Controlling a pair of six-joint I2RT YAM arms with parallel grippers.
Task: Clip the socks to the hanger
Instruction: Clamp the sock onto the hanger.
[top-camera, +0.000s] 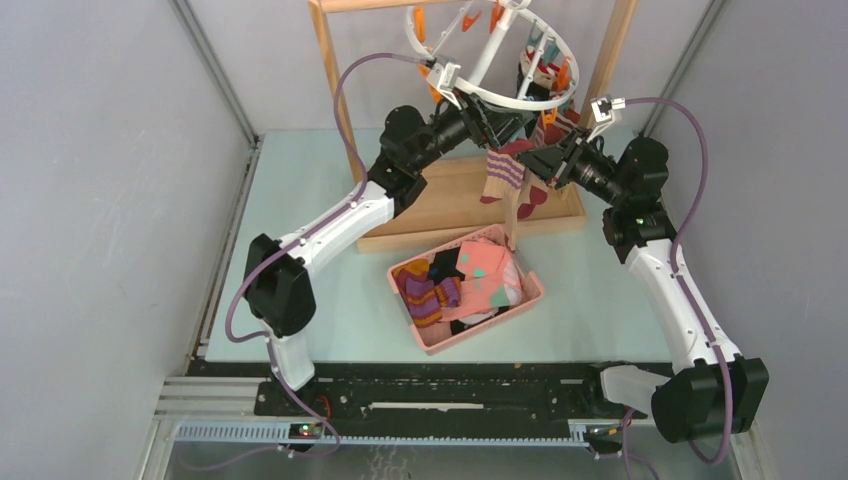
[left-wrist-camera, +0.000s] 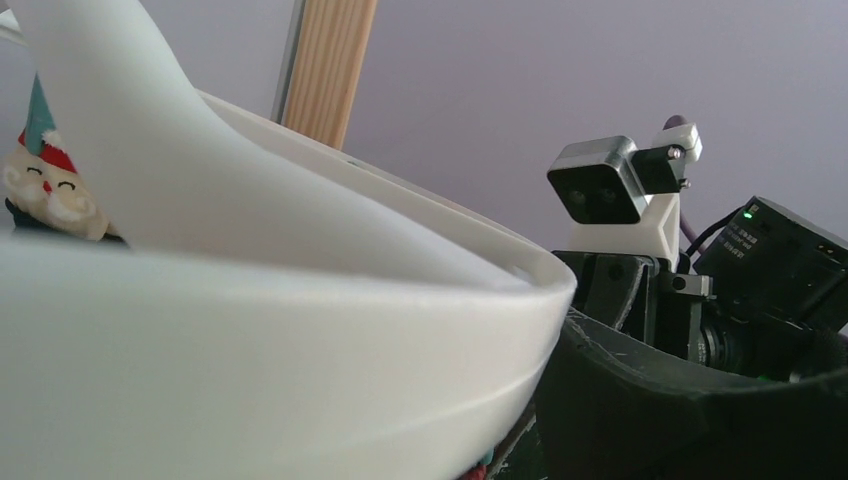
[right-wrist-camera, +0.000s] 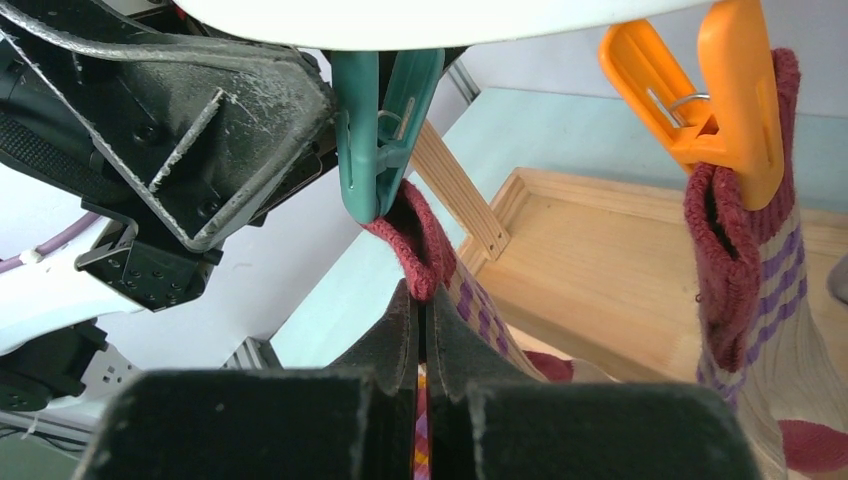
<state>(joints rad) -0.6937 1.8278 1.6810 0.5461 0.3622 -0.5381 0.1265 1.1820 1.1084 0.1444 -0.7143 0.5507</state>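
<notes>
**Q:** Hanger (top-camera: 505, 100) position?

**A:** Far side, inside the rack (top-camera: 330, 90). The left gripper (top-camera: 487, 118) is at its near rim with jaws wide. It does not grip the rim yet.

**Q:** Right gripper (right-wrist-camera: 420, 300) status?

**A:** Clenched on the sock (right-wrist-camera: 420, 235), just below the rim. The maroon cuff sits directly above the fingertips, touching the teal clip (right-wrist-camera: 375, 130). A second sock (right-wrist-camera: 735, 270) hangs from the orange clip (right-wrist-camera: 735, 100), right.

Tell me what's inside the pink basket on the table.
Inside the pink basket: a purple-orange striped sock, a pink sock, and a dark sock between them. They are piled, so the basket floor and anything beneath them cannot be seen.
</notes>
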